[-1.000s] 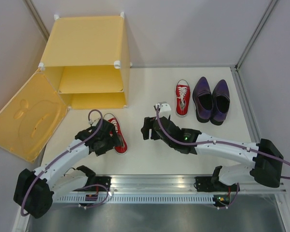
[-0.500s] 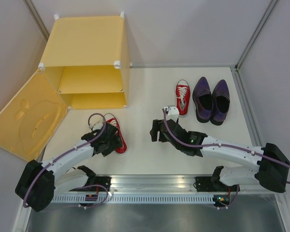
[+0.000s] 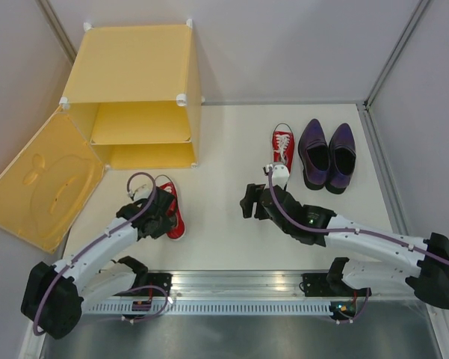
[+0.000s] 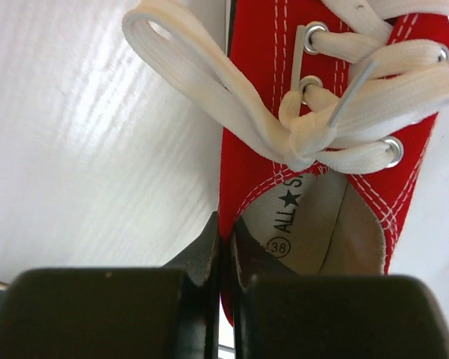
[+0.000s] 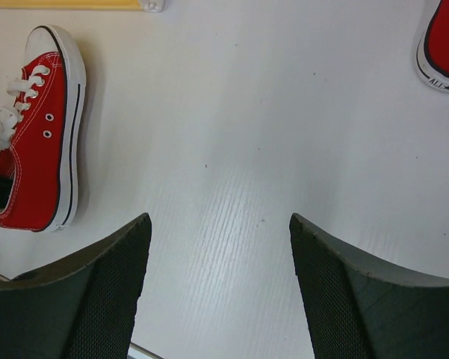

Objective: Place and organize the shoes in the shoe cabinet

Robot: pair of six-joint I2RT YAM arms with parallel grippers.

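Left gripper (image 4: 224,232) clamped on collar of red sneaker (image 4: 258,120), judged ready for lifting to shoe cabinet (image 3: 134,67); right gripper (image 5: 219,224) jaws apart, empty.

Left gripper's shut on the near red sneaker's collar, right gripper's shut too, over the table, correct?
No: the right gripper is open over the table, per the right wrist view. The left gripper is shut on the near red sneaker, at its collar.
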